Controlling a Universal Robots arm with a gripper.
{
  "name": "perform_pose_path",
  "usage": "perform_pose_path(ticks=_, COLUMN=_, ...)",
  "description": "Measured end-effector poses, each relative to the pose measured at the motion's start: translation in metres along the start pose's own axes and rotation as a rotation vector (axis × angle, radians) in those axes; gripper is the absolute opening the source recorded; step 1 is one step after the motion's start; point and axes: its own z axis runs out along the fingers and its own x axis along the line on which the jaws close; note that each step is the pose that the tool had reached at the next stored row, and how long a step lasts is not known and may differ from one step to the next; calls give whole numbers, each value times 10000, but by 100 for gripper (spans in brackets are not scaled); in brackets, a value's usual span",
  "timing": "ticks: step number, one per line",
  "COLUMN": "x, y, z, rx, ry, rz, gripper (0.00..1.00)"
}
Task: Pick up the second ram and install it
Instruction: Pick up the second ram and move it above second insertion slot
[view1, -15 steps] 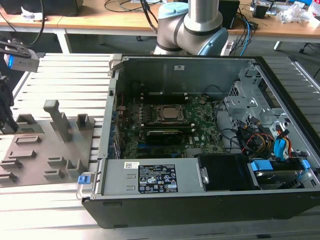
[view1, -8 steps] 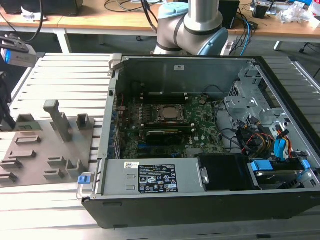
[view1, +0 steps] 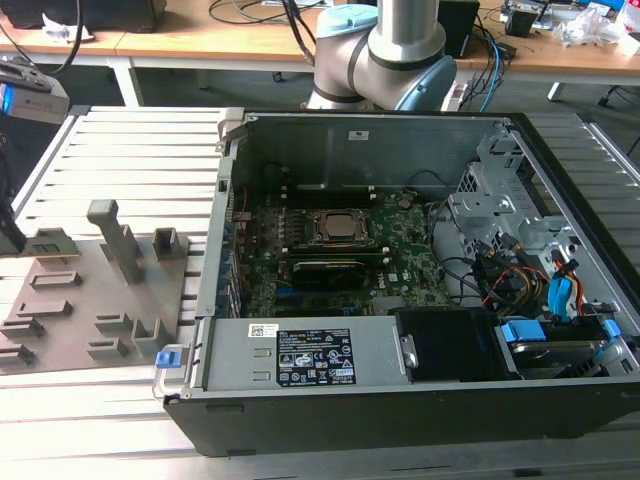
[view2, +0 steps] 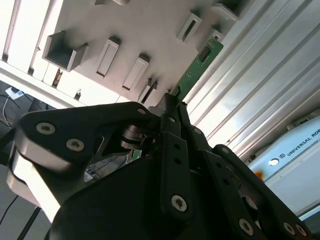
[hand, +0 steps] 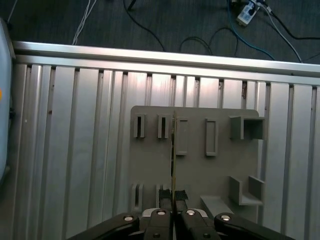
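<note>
My gripper (view2: 171, 107) is shut on the second ram (view2: 199, 64), a narrow green board stick that juts out from between the fingertips. In the first wrist view the ram (hand: 173, 150) shows edge-on as a thin line running from the gripper (hand: 173, 198) across the grey fixture plate (hand: 195, 175). In the exterior view the gripper (view1: 13, 238) is at the far left with the ram (view1: 50, 243) held level just over the plate's (view1: 90, 300) back corner. I cannot tell if the ram still touches a fixture slot.
The open computer case (view1: 400, 410) lies to the exterior view's right of the plate, with the motherboard (view1: 400, 265), CPU socket (view1: 338, 227) and a long dark module (view1: 328, 270) in the slots beside it. Grey blocks (view1: 118, 240) stand on the plate. Cables and drives (view1: 555, 300) fill the case's right end.
</note>
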Motion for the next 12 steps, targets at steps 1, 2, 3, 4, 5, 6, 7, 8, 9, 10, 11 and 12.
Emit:
perform_pose_path(ticks=1, x=0, y=1, z=-17, rx=0, ry=0, rz=0, gripper=14)
perform_pose_path(ticks=2, x=0, y=2, z=-40, rx=0, ry=0, rz=0, gripper=14)
perform_pose_path(ticks=3, x=0, y=3, z=-65, rx=0, ry=0, rz=0, gripper=14)
perform_pose_path(ticks=4, x=0, y=3, z=-77, rx=0, ry=0, rz=0, gripper=14)
perform_pose_path(ticks=5, x=0, y=4, z=-90, rx=0, ry=0, rz=0, gripper=14)
perform_pose_path(ticks=6, x=0, y=4, z=-111, rx=1, ry=1, rz=0, gripper=14)
perform_pose_path(ticks=7, x=0, y=5, z=-135, rx=1, ry=0, rz=-1, gripper=14)
perform_pose_path(ticks=8, x=-1, y=6, z=-149, rx=0, ry=-3, rz=0, gripper=14)
perform_pose_path(ticks=9, x=-1, y=7, z=-168, rx=2, ry=-15, rz=0, gripper=14)
perform_pose_path(ticks=10, x=-1, y=8, z=-193, rx=9, ry=-116, rz=-6, gripper=14)
perform_pose_path(ticks=11, x=-5, y=9, z=-241, rx=13, ry=-178, rz=-7, gripper=14)
perform_pose_path(ticks=12, x=-10, y=11, z=-313, rx=14, ry=-178, rz=-8, gripper=14)
